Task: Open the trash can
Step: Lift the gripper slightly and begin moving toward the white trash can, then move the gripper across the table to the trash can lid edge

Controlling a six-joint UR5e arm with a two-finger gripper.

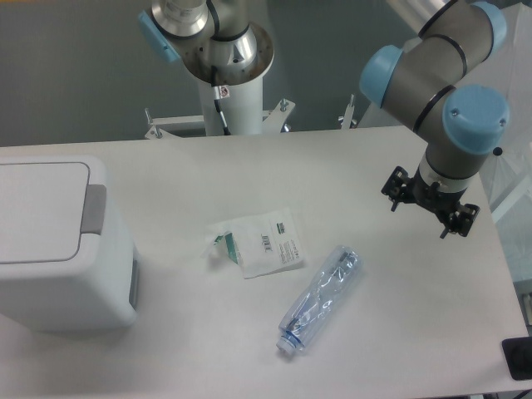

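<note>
Nothing of the opening looks begun: the trash can [62,245] sits at the left edge of the tabletop [399,332], lid flat and shut, while the hand [430,206] hangs well apart over the right side. The likely next move is a long crossing to the grey push tab [94,209]. Seen from above, the fingers are spread apart, so the hand is open. The can's left side is cut off.

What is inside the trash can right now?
Nothing inside can be seen: the flat lid of the trash can is shut and covers the opening. Only the white outer walls and the grey push tab show.
</note>
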